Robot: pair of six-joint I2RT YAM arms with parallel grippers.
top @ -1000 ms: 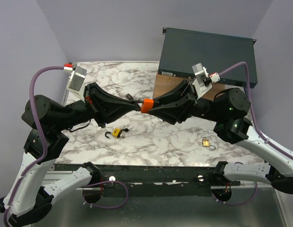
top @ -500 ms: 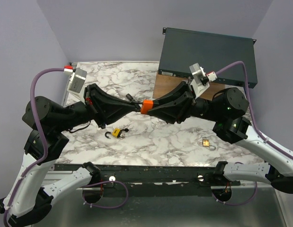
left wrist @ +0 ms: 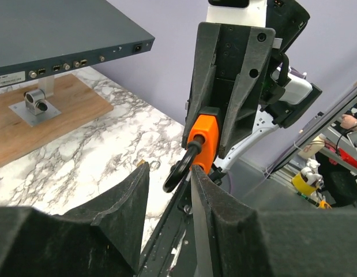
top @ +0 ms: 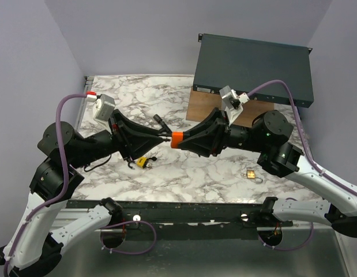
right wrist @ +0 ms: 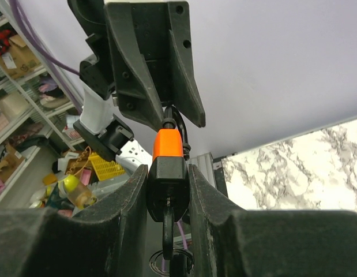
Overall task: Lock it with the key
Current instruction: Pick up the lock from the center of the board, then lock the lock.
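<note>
**Padlock (right wrist: pixel 166 173) in the air, shackle loose between my left fingers**

Padlock sits up off the worktop (top: pixel 201 164), above its middle. My right fingers (top: pixel 188 138) pinch it across its black body and are closed snug on both flanks. Its orange end faces my left arm. From that end sticks the black shackle, with its loop pointing toward my left wrist. My left fingers (top: pixel 157 137) stand partly apart with that loop between them. I see a gap on one side and cannot be sure of the other, so I judge they hold nothing. The key, with its wire ring, hangs toward my right wrist, and I cannot tell whether it is seated.

As I read it, the step in hand is working the key in the lock. If another turn is wanted, I should close my left fingers square on the loop. Then I shift my right fingers to the key and turn about its own line while the left side holds dead steady. A sideways pull could lever the key in its slot or twist the body out of my grip. If the turn is done, I back my left arm straight off along that line, wide enough not to snag the loop.

A yellow padlock (top: pixel 142 161) and a brass padlock (top: pixel 251 173) lie near the front edge, and I should stay clear of both.
</note>
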